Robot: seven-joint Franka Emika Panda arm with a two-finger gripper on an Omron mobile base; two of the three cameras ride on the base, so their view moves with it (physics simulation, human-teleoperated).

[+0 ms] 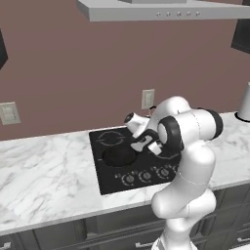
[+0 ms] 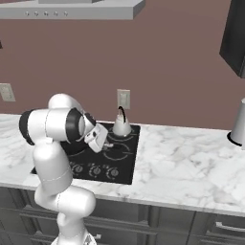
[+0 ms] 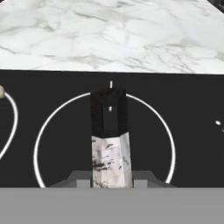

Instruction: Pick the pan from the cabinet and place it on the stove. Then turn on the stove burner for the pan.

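Operator: Pan [image 1: 118, 155] sits on the stove [image 1: 110, 183], over the front burner on the side away from the kettle [image 2: 121, 125]. Gripper [image 1: 141, 145] is clamped on the pan handle [image 3: 109, 127]. In the hand view the handle runs straight up from between the finger tips, across a burner ring [image 3: 55, 112].

Checker: Is the pan flat on the glass?

Operator: Cannot tell. The base views show no gap under it, but the arm covers part of it.

Checker: Risks, then.

Operator: First, letting go while the pan is a little above the stove. It would drop and could slide off the ring. Second, lifting the hand before the jaws part fully, which would drag the handle and turn the pan off centre.

Checker: And the kettle?

Operator: It stands at the back of the stove, near the wrist. A wide swing on the way out could knock it over.

Checker: Knob stage?

Operator: Knobs [image 1: 145, 176] sit in a close row along the stove's front edge, just in front of the pan. The likely error is picking the wrong one, since the markings are too small to read. The handle may also overhang that row and block the approach.
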